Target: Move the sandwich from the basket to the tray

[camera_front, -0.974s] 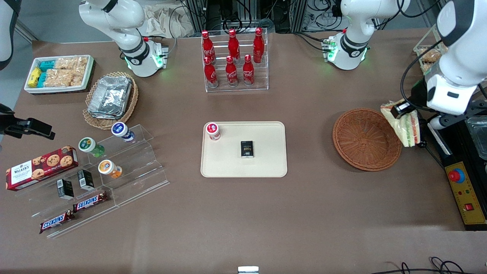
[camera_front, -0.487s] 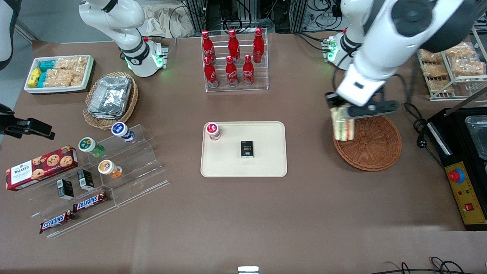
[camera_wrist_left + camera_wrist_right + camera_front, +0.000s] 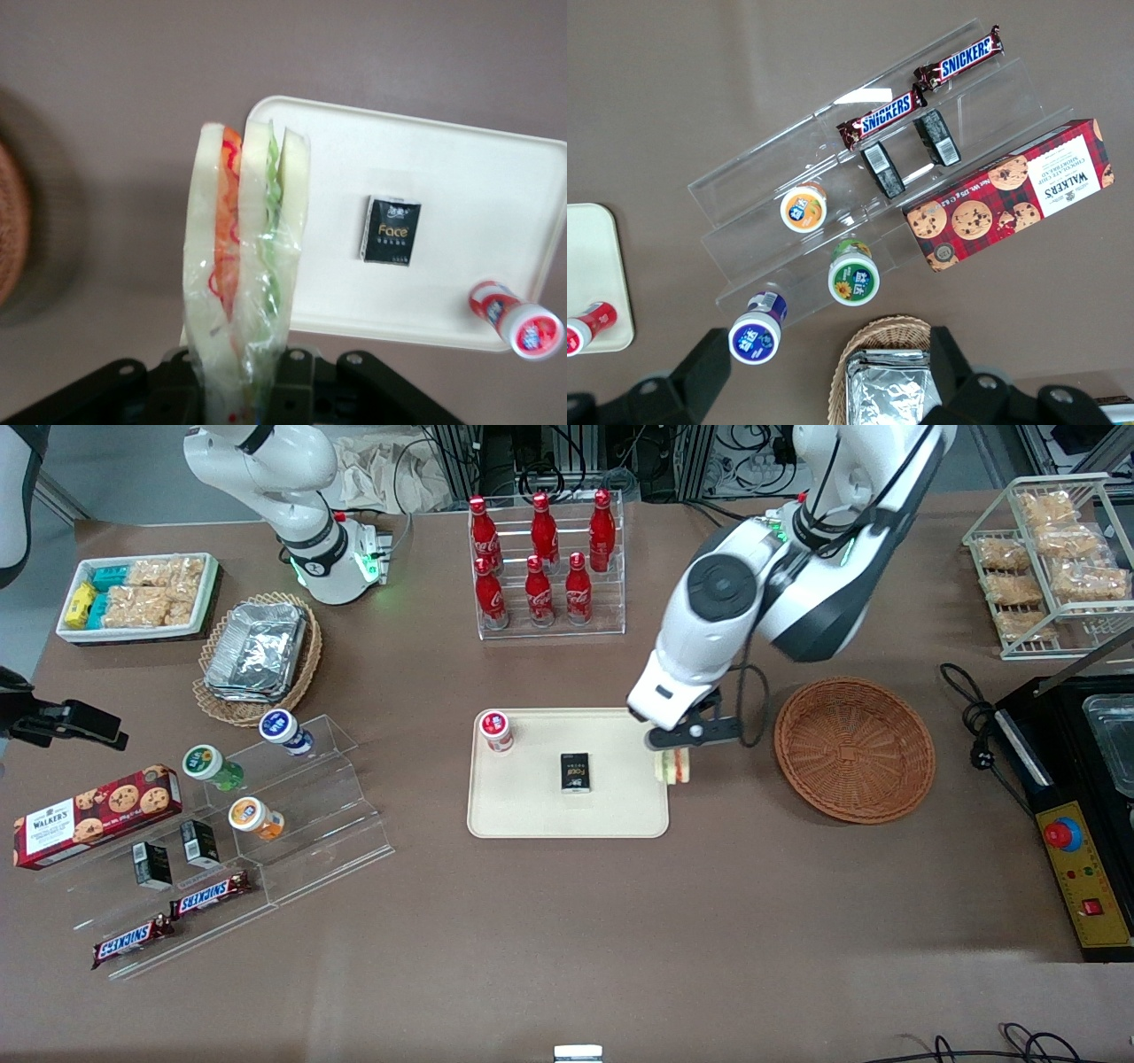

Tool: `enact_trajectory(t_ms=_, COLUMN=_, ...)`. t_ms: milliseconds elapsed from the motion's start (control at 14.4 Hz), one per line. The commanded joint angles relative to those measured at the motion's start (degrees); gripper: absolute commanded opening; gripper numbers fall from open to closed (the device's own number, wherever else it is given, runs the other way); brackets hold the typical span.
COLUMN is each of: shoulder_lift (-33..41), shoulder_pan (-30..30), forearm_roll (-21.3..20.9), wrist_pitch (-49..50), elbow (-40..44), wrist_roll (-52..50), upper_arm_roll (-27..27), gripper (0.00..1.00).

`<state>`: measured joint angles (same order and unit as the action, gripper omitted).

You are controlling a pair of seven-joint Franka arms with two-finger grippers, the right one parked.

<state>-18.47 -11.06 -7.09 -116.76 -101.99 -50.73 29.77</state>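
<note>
Holding the sandwich (image 3: 672,766) upright in my gripper (image 3: 679,746), fingers clamped on its lower wrapped end, I hang over the edge of the tray (image 3: 532,815) nearest the basket (image 3: 854,749). From my wrist camera the sandwich (image 3: 244,266) shows its layers on edge, orange filling in one gap and green in the other, with the clear wrap bunched where my gripper (image 3: 241,390) pinches it. It hangs above the tray's (image 3: 443,177) edge, partly over the brown table. On the tray lie a small black box (image 3: 391,231) near the middle and a red-capped bottle (image 3: 518,319) at a corner. The basket sits apart, off to the side of the tray.
</note>
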Motion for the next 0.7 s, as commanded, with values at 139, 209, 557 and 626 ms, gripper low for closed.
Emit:
enact_trajectory(t_ms=139, shoulder_lift=-11.31, shoulder_pan=-2.04, forearm_roll=-8.89, wrist_pitch=-7.95, elbow=1.18, wrist_roll=-3.85, upper_arm_roll=-0.15, gripper=0.0)
enact_trajectory(t_ms=209, shoulder_lift=-12.37, shoulder_pan=-2.04, forearm_roll=-9.43, wrist_pitch=-9.09, elbow=1.09, wrist_roll=-3.76, upper_arm_roll=-0.15, gripper=0.0)
enact_trajectory(t_ms=557, shoulder_lift=-15.8, shoulder_pan=-2.04, forearm_roll=-13.13, wrist_pitch=-14.9, elbow=-1.46, wrist_roll=-3.85, upper_arm_roll=-0.15, gripper=0.0)
enact_trajectory(t_ms=626, shoulder_lift=-16.41, shoulder_pan=-2.04, forearm_roll=-13.48, wrist_pitch=-15.6, elbow=-1.46, wrist_roll=-3.76, upper_arm_roll=-0.24, gripper=0.0)
